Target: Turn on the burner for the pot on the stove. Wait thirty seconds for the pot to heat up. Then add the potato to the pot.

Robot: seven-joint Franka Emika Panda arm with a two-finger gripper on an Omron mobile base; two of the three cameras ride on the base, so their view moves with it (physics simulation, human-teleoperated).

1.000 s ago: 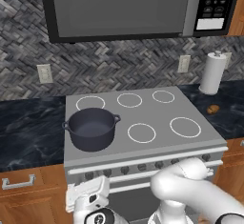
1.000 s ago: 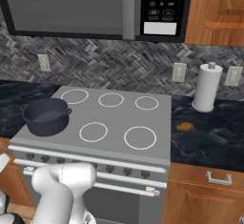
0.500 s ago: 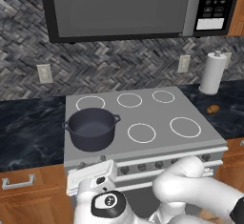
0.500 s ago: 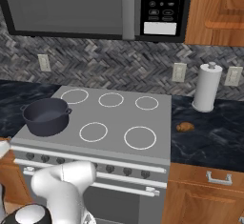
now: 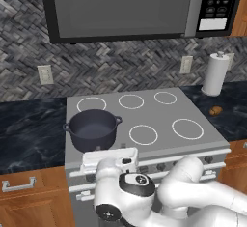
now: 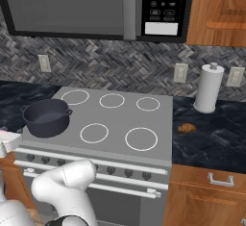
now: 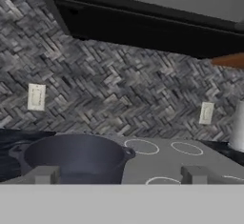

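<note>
The gripper (image 7: 119,174) hangs low at the front edge of the stove (image 5: 159,112), its jaws spread wide with nothing between them; just beyond sits the pot (image 5: 92,130) on the front left ring; the potato (image 5: 215,110) lies apart — on the right-hand counter (image 5: 236,117) near the paper towel roll (image 5: 214,73).

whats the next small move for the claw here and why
Probably lower the open claw toward the stove's front knob row, at the left under the pot. The pot sits on the front-left ring, the potato lies on the counter, and the claw hovers empty at the stove's front edge.
</note>
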